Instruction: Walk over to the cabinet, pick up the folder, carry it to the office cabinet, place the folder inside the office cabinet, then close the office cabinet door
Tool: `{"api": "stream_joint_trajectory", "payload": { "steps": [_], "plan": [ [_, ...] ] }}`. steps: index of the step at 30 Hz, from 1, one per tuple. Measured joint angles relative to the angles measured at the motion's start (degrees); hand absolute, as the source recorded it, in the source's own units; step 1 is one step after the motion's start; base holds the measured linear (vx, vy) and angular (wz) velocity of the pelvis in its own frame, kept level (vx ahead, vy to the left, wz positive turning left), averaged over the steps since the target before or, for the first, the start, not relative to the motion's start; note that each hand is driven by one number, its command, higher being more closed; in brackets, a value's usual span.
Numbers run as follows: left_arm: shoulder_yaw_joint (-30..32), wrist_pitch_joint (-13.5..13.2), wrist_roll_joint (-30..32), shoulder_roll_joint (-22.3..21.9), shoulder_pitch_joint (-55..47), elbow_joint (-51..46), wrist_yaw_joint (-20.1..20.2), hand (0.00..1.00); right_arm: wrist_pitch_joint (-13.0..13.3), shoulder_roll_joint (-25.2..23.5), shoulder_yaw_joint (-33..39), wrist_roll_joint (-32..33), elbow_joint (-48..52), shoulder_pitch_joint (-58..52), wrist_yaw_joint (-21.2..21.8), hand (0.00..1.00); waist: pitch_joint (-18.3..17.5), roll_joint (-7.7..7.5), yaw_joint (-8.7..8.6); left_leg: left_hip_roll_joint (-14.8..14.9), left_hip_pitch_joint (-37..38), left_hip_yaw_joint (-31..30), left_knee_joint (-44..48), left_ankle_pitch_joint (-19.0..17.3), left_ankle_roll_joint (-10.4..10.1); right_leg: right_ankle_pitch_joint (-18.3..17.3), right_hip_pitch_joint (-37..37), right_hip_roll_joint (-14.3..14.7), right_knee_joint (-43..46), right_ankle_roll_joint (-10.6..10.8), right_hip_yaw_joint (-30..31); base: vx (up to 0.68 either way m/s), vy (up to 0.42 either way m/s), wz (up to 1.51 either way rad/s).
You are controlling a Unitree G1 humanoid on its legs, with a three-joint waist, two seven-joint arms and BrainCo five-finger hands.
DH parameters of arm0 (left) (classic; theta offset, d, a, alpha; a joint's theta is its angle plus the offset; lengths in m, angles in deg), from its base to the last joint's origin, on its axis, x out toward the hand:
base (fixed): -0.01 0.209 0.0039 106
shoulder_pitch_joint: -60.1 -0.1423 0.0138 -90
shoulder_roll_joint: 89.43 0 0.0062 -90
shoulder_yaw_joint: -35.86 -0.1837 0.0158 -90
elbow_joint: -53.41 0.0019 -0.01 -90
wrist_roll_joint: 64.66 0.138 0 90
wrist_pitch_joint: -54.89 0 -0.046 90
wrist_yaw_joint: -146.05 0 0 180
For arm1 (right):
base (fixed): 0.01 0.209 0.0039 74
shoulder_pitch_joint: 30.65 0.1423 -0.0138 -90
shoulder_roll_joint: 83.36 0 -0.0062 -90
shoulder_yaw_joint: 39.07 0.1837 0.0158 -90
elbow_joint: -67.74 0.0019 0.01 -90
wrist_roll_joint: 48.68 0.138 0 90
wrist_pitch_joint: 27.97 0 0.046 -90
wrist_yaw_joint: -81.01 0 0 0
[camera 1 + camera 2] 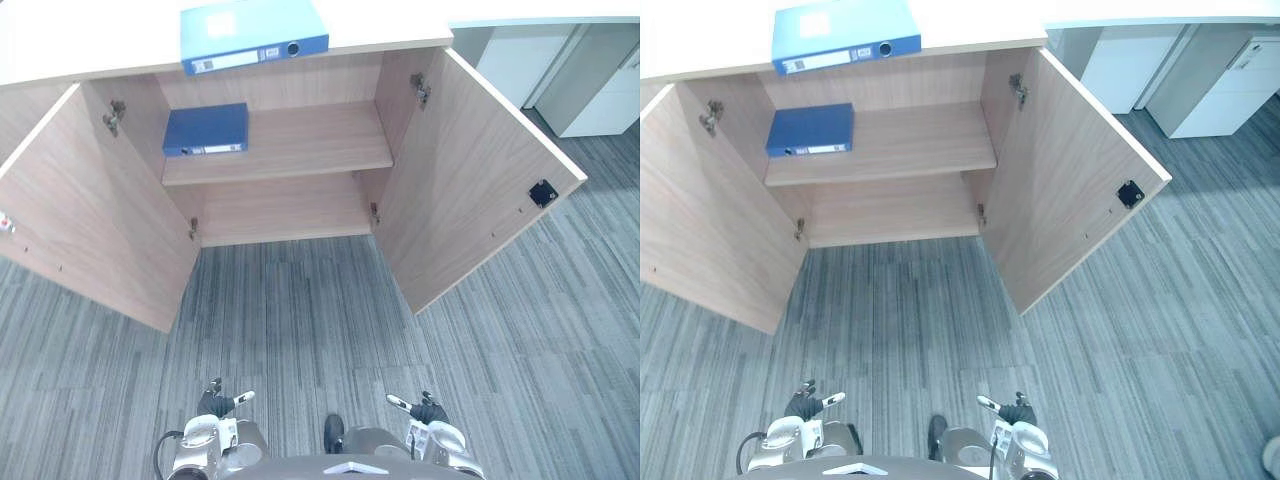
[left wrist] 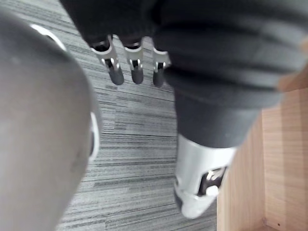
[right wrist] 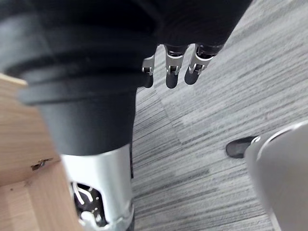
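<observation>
Currently I see the office cabinet (image 1: 300,145) at 12 o'clock with both doors wide open, the left door (image 1: 90,215) toward 10 o'clock and the right door (image 1: 470,170) toward 2 o'clock. One dark blue folder (image 1: 205,130) lies flat on the shelf inside, at its left end. One light blue folder (image 1: 255,35) lies on the cabinet top, just above. My left hand (image 1: 218,403) hangs low at 7 o'clock and my right hand (image 1: 425,410) at 5 o'clock, both released, fingers loose, over the grey carpet (image 1: 300,320).
</observation>
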Motion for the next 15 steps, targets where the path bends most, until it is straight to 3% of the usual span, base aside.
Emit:
{"api": "stream_joint_trajectory", "payload": {
  "steps": [3, 4, 6, 7, 8, 9, 10, 11, 13, 15],
  "plan": [
    [0.5, 0.0, 0.0, 0.1, 0.0, -0.2, 0.0, 0.00, -0.2, -0.9, 0.5, 0.0, 0.0, 0.3, 0.0, 0.00, 0.2, -0.48, 1.57, -3.3, -3.3, -0.2, -13.2, -0.1, -0.4, -0.6, 4.1, -1.5, -2.7, 1.1, 1.9, 0.31, 0.124, -0.45],
    [0.4, -0.2, 0.0, 0.1, 0.0, -0.2, 0.0, 0.00, -0.2, -1.0, 0.6, 0.0, -0.2, 0.0, -0.1, 0.00, 0.0, -0.68, 1.60, -5.6, -3.8, -0.5, -22.1, 2.4, 0.0, -1.5, 5.6, -2.8, -4.1, 2.5, 2.0, 0.33, 0.192, -0.19],
    [0.5, -0.2, -0.1, -0.2, -0.2, -0.1, 0.0, 0.00, -0.1, -0.8, 0.6, 0.0, -0.2, -0.3, -0.2, 0.00, -0.5, -0.34, 1.59, -7.3, -4.4, -1.9, -28.7, 6.8, 1.9, -3.3, 7.0, -3.6, -4.6, 4.7, 2.7, 0.37, 0.251, -0.20],
    [1.1, -0.1, -0.2, -0.1, -0.4, -0.1, 0.0, 0.00, -0.2, -1.2, 0.6, 0.0, -0.2, -0.9, -0.2, 0.00, -1.5, -1.17, 2.04, -8.5, -4.0, -2.0, -28.4, 10.1, 3.0, -5.3, 7.2, -4.9, -3.4, 6.1, 3.4, 0.40, 0.289, -0.22],
    [1.3, -0.1, -0.2, -0.1, -0.5, 0.0, 0.1, 0.00, -0.2, -1.4, 0.6, 0.0, -0.2, -1.3, -0.2, 0.00, -2.0, -1.47, 2.19, -8.9, -3.9, -1.7, -28.3, 10.7, 3.1, -5.8, 7.2, -5.4, -2.9, 6.6, 3.6, 0.46, 0.294, -0.21],
    [1.6, 0.0, -1.2, 0.3, -0.6, 0.1, 0.1, 0.00, -0.2, -2.1, 0.7, 0.0, -0.3, -2.4, -0.1, 0.00, -3.0, -2.83, 2.40, -10.4, -3.0, -0.7, -27.6, 9.9, 4.0, -7.4, 6.6, -7.4, 0.8, 8.1, 3.7, 0.48, 0.272, -0.14],
    [1.6, 0.1, -1.9, 1.0, -0.5, 1.0, 0.1, 0.00, -0.1, -2.4, 1.0, 0.0, -0.2, -2.4, -0.1, 0.00, -3.3, -3.90, 2.48, -11.6, -0.7, 0.1, -27.7, 8.0, 4.6, -7.8, 3.7, -8.9, 9.9, 8.7, 3.4, 0.47, 0.268, -0.12],
    [1.5, 0.1, -2.0, 1.1, -0.5, 1.1, 0.1, 0.00, -0.1, -2.5, 1.2, 0.0, -0.1, -2.4, -0.1, 0.00, -3.3, -4.06, 2.36, -11.8, -0.2, 0.1, -27.8, 7.5, 4.8, -7.8, 2.8, -9.1, 12.5, 8.8, 3.3, 0.44, 0.261, -0.08],
    [1.5, 0.5, -3.0, 2.1, -0.2, 2.0, 0.1, 0.00, 0.0, -3.4, 1.7, 0.0, 0.7, -2.3, 0.0, 0.00, -3.0, -4.96, 2.18, -13.2, 4.3, 0.4, -27.9, 4.0, 5.4, -6.1, -6.8, -11.2, 36.5, 10.9, 3.5, 0.42, 0.203, 0.03],
    [1.5, 0.6, -3.5, 2.4, -0.5, 2.1, 0.0, 0.00, 0.0, -3.9, 1.7, 0.0, 2.0, -2.3, 0.0, 0.00, -3.2, -5.59, 1.68, -13.5, 8.2, 0.4, -28.9, 2.9, 5.4, -6.9, -12.2, -12.0, 46.5, 10.4, 2.5, 0.40, 0.082, 0.18]
  ]
}}
